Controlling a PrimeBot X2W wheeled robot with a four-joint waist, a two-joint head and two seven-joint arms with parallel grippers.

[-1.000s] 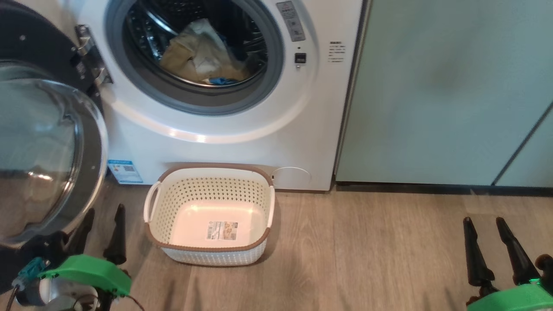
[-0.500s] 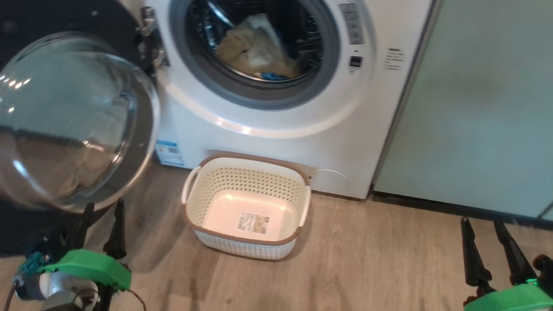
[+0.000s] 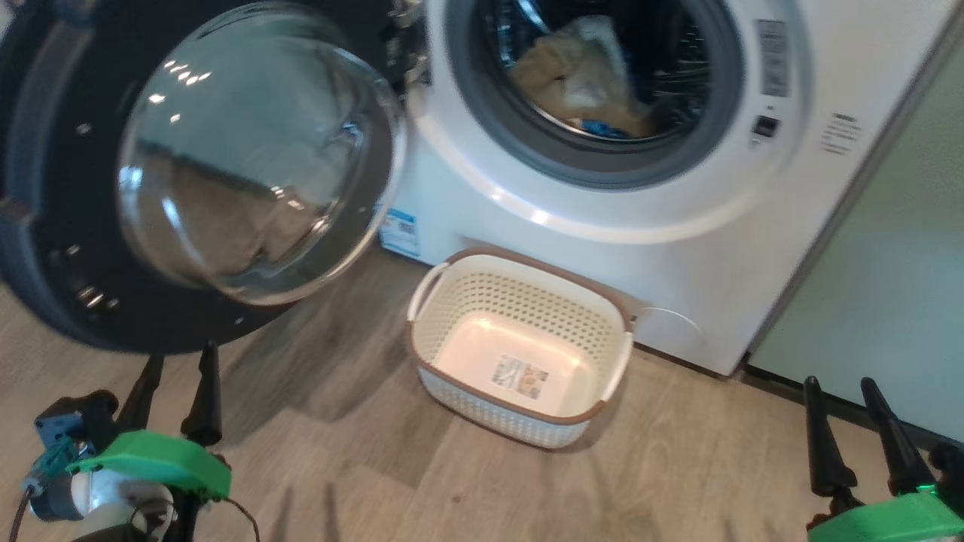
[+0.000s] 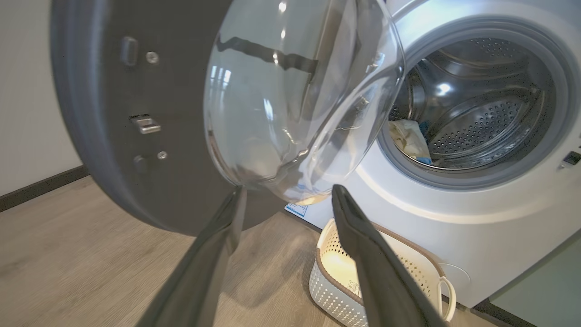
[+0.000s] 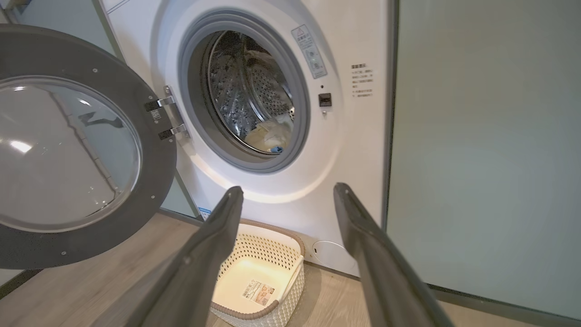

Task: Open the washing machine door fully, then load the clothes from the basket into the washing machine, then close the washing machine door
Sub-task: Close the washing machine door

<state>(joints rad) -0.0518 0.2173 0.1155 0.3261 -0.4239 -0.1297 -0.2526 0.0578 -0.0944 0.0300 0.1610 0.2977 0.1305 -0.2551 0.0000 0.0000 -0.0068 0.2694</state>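
My left gripper and right gripper gape, holding nothing; the basket sits on wood-plank floor before the washing machine.

The washing machine door is cut off by the head view's left and top edges, and that view is blurred. The clothes are partly hidden behind the drum's grey rim. The basket is partly covered by the left end effector. Label print on the washing machine cannot be read.
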